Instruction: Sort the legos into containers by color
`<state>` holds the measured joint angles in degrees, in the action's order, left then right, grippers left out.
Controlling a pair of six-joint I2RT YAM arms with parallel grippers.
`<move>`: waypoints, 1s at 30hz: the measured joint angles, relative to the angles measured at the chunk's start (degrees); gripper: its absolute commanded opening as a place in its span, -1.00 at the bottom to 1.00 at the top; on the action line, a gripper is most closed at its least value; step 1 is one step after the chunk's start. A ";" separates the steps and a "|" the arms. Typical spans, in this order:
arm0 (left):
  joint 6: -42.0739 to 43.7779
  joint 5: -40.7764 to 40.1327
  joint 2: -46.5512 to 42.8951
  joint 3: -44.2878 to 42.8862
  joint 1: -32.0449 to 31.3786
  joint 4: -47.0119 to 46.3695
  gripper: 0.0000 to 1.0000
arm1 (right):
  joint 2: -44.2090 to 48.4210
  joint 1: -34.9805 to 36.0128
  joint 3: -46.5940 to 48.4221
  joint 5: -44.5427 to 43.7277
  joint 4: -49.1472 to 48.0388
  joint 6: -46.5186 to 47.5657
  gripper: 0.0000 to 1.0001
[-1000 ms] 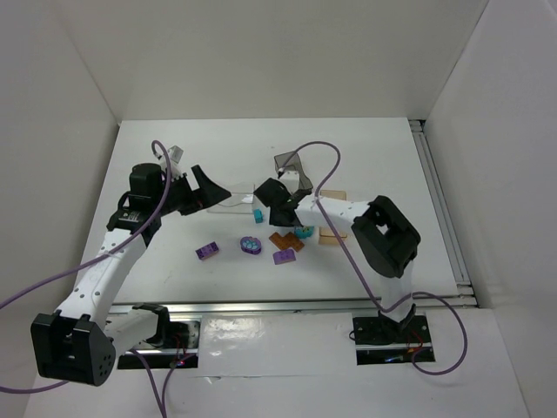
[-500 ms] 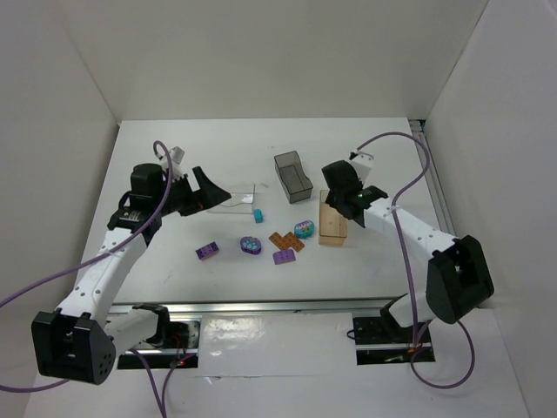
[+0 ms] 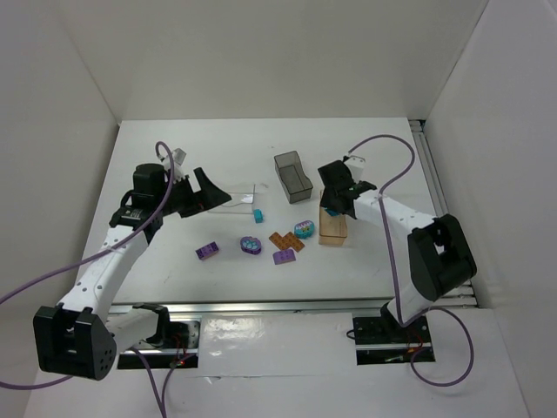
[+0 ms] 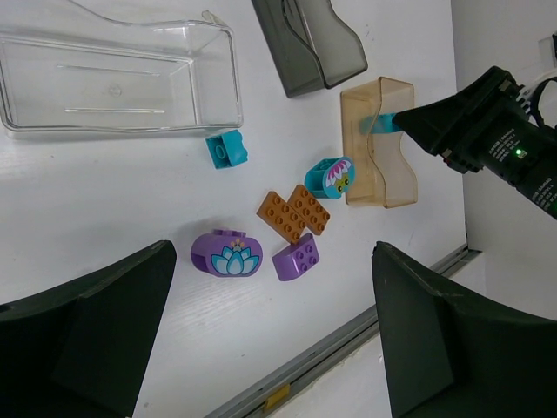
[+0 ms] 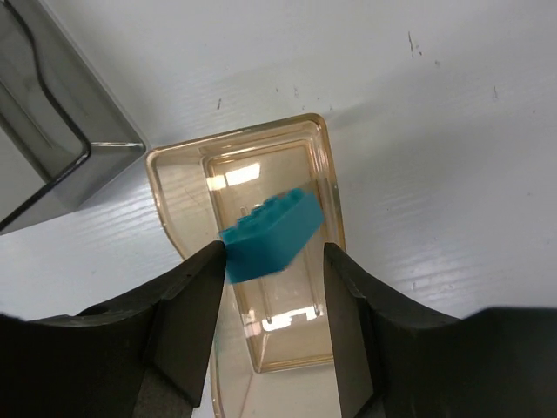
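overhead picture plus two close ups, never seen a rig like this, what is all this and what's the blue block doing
Two white robot arms are bolted to a white table, each ending in a black two-finger gripper. The wide picture looks down from above; the close-ups come from wrist cameras, so the dark shapes are each gripper's own fingers. On the table: a clear plastic box, a smoky grey box, a tan see-through box, and loose toy bricks, among them a teal cube, an orange flat brick, a purple oval. The left gripper is open and empty. The right gripper has a teal studded brick between its fingers above the tan box; gripped or loose, I cannot tell.
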<state>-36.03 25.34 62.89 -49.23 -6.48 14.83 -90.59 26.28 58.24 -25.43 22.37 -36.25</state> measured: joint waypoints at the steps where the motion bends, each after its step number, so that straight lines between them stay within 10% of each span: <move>1: 0.02 0.00 0.02 -0.04 0.00 0.20 1.00 | 0.15 0.35 0.28 -0.52 0.11 0.02 0.13; 6: 0.04 0.02 0.02 -0.07 0.00 0.39 1.00 | 3.28 6.14 0.72 -2.69 0.31 0.59 0.18; 14: -0.22 -2.84 0.02 -0.52 0.00 1.99 1.00 | 0.59 19.93 5.42 2.97 -4.44 7.69 0.92; 25: -0.28 -6.27 -0.35 -1.57 0.00 3.50 1.00 | -22.56 22.21 19.87 10.19 -6.54 12.24 0.71; 30: -0.24 -6.58 -0.42 -1.57 0.00 3.89 1.00 | -27.96 22.21 24.94 11.04 -6.60 12.63 0.23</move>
<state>-36.27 18.76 62.48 -50.81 -6.48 18.72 -118.54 48.49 83.18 -14.39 15.77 -23.62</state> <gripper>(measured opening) 0.998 0.693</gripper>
